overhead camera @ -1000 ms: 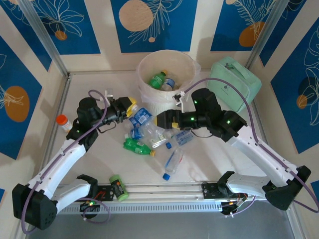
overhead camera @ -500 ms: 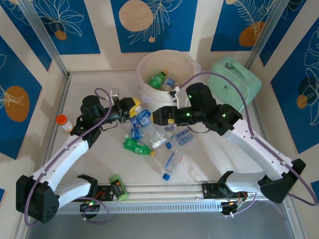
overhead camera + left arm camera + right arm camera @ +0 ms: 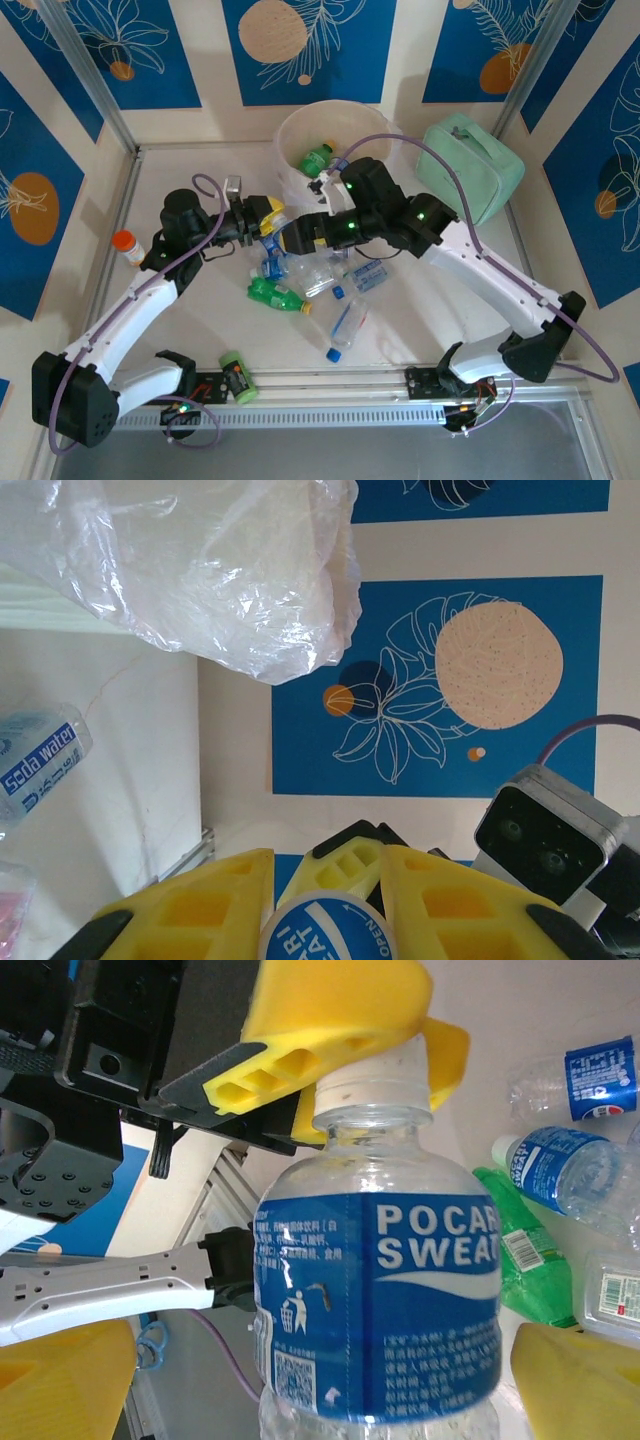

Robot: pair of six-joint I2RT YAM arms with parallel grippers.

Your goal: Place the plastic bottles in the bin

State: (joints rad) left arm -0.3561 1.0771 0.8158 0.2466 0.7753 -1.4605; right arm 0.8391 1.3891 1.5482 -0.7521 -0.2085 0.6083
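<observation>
Looking down from the top camera, the left gripper (image 3: 262, 214) was clamped on the cap end of a blue-labelled Pocari Sweat bottle (image 3: 272, 242), just in front of the bin (image 3: 290, 128). The right gripper (image 3: 292, 236) met it from the other side, its yellow fingers on either side of the bottle. A green bottle (image 3: 315, 158) already lay in the bin, and loose bottles (image 3: 276, 293) were scattered on the table (image 3: 200, 320) below the two grippers. A mint-green case (image 3: 472, 165) sat to the right of the bin.

From the left wrist, the yellow fingers (image 3: 200, 908) pinched a blue cap (image 3: 328, 935), with the bin's white bag (image 3: 220, 570) above and a soda-water bottle (image 3: 38, 765) at the left edge.

From the right wrist, the Pocari Sweat bottle stood between widely spread yellow pads (image 3: 60, 1370), neither touching it, while the left gripper's fingers held its neck at the top.
</observation>
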